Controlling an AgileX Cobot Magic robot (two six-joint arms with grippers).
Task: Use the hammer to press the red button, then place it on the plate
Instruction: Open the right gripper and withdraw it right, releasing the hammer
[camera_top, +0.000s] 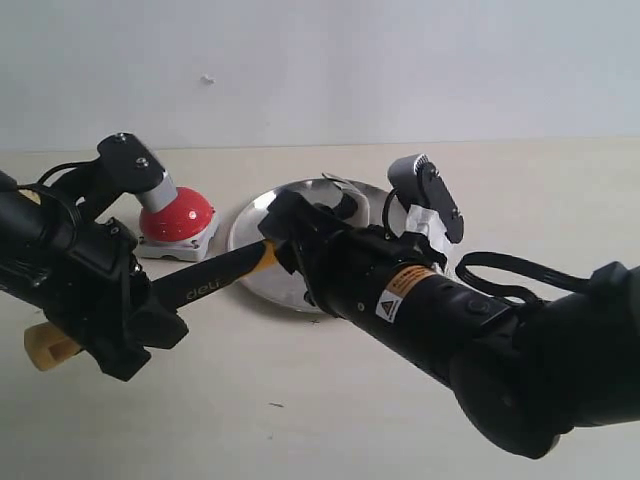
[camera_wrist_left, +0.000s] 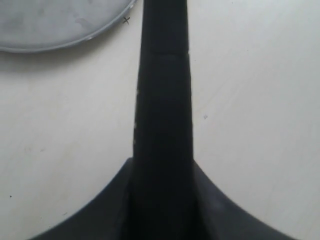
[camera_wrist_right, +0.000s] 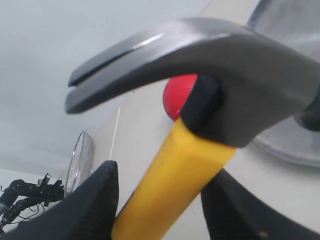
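Note:
The hammer (camera_top: 205, 285) hangs level above the table, held by its handle. My left gripper (camera_top: 150, 305) is shut on its black handle (camera_wrist_left: 162, 100), and the yellow butt sticks out behind it. My right gripper (camera_top: 285, 240) is opening around the yellow neck (camera_wrist_right: 175, 175) just under the dark steel head (camera_wrist_right: 210, 65). In the exterior view that gripper partly hides the head. The red button (camera_top: 178, 213) sits on its white base left of the plate (camera_top: 255, 215), beside the hammer's middle. It also peeks out behind the head, the red button (camera_wrist_right: 176, 95), with the plate (camera_wrist_right: 290, 147) under the head.
The right arm's bulky black body (camera_top: 470, 330) covers the plate's near right side. A white crumpled thing (camera_top: 425, 222) shows behind that arm's wrist. The wall runs along the table's far edge. A wire fan guard (camera_wrist_right: 80, 160) stands far off.

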